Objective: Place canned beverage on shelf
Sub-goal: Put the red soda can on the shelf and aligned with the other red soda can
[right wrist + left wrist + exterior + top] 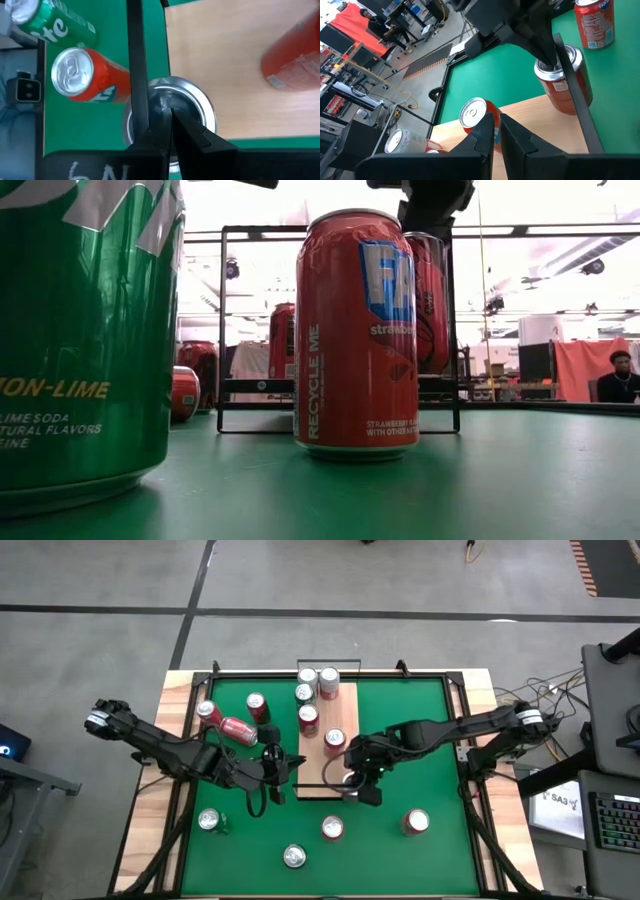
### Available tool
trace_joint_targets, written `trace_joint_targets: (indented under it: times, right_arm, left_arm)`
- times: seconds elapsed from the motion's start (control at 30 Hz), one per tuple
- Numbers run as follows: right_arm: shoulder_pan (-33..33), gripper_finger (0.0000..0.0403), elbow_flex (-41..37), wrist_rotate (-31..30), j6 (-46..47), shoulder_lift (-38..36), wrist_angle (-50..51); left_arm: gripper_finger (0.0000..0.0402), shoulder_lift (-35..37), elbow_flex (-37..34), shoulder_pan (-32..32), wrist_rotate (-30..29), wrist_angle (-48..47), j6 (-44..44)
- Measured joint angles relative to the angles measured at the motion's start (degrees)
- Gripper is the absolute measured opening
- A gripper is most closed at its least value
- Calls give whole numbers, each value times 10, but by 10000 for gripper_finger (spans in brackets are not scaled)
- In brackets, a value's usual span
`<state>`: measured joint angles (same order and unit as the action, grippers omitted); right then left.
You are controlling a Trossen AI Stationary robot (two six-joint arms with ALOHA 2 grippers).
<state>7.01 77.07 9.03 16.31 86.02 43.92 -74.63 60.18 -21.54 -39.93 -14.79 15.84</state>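
we judge that the step in hand is setting a can onto the near end of the shelf. nearest to the camera side of the table, four cans stand on the green mat, not yet placed: a green one, a silver-topped one, a red one and another red one. just beyond them the right end effector is at the near short end of the shelf, its fingers closed together on the rim of a red can; in the right wrist view this can stands at the black rail, partly over the board's edge. the left end effector waits just beside the shelf's left edge, fingers closed and holding nothing. farther along the board stand more cans. next, we think, the right arm must bring the can fully onto the wood, clear of the rail, and only then open its fingers.
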Motion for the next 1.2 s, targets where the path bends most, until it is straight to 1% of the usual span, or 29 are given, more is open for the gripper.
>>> trace_joint_targets:
  times: [0.23, 0.3, 0.43, 0.6, 0.8, 1.03, 1.2]
  right_arm:
    - [-2, 9, 2, -1, -20, 20, -1]
    - [-2, 9, 2, -14, -20, 16, -1]
    - [-2, 9, 0, -59, -21, 5, 2]
    - [-10, 9, -1, -84, -32, -2, 8]
    - [-21, 9, -1, -93, -52, -3, 13]
    - [-30, 9, -1, -94, -72, -3, 16]
    - [-41, 9, -1, -119, -85, -3, 18]
  left_arm:
    - [11, 0, 0, 0, 0, -1, 0]
    - [11, 0, 0, 0, 0, -2, 0]
    - [11, 0, 0, 0, 0, -6, 0]
    - [11, 0, 0, 0, 0, -10, 0]
    - [11, 0, 0, 0, 2, -24, -5]
    - [10, 2, -4, 0, 19, -33, -19]
    - [1, 6, -23, 0, 20, -31, -28]
